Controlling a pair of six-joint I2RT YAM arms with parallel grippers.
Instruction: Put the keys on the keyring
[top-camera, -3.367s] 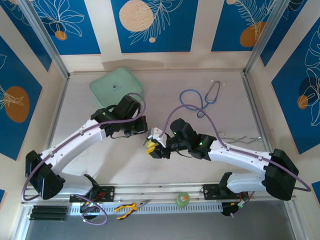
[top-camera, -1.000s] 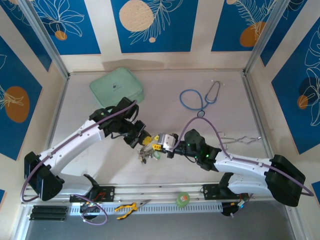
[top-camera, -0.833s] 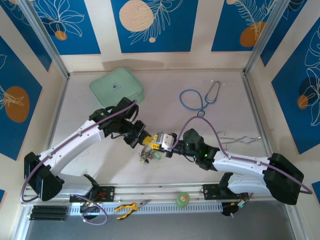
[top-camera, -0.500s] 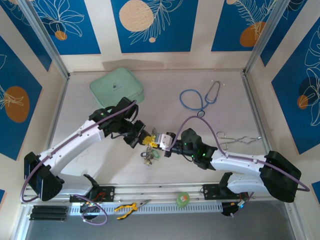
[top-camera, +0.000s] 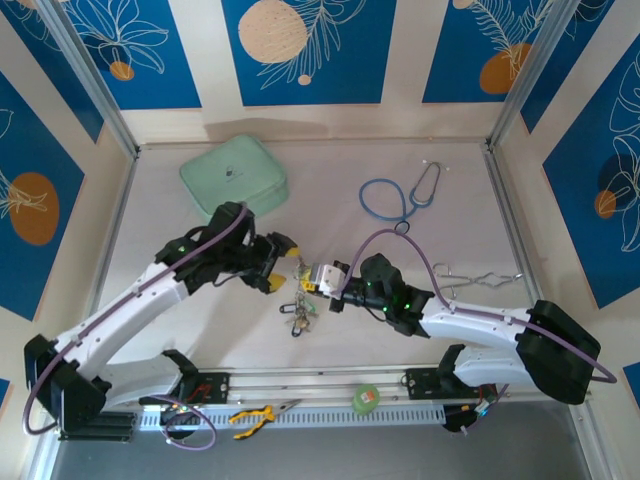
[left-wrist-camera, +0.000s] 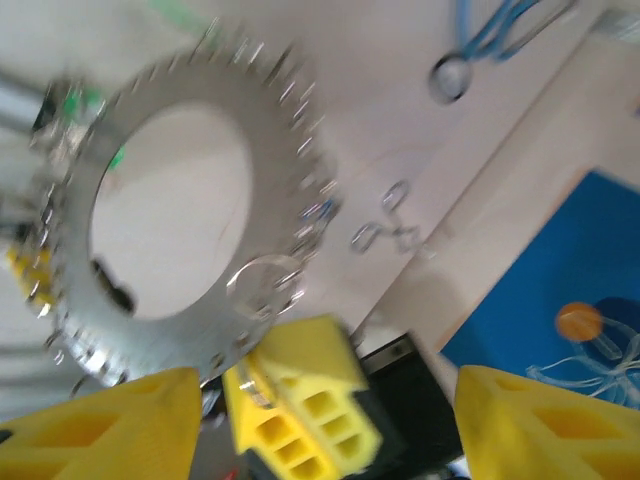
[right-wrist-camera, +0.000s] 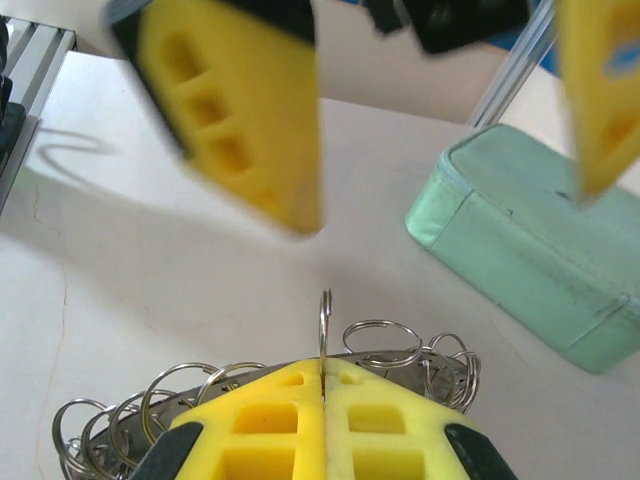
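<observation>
The keyring (left-wrist-camera: 282, 170), a large silvery notched disc, hangs above the table. My right gripper (right-wrist-camera: 322, 400) is shut on its rim, where small split rings (right-wrist-camera: 382, 338) stand up. In the top view the right gripper (top-camera: 316, 278) holds the keyring (top-camera: 303, 288) with the keys (top-camera: 297, 316) dangling below it. My left gripper (top-camera: 275, 262) is open, just left of the ring and apart from it. In the left wrist view the left gripper (left-wrist-camera: 320, 430) has its yellow fingers (left-wrist-camera: 100, 425) spread wide, with the right gripper's fingers (left-wrist-camera: 300, 400) between them.
A mint-green pouch (top-camera: 235, 172) lies at the back left, also in the right wrist view (right-wrist-camera: 530, 250). A blue stethoscope (top-camera: 400, 195) lies at the back right and metal forceps (top-camera: 480, 277) at the right. Pliers (top-camera: 255, 415) and a tape roll (top-camera: 366, 398) rest on the front rail.
My left gripper has opened, let go of the keyring and drawn back to the left. My right gripper has shut on the ring's rim and now carries it alone.
</observation>
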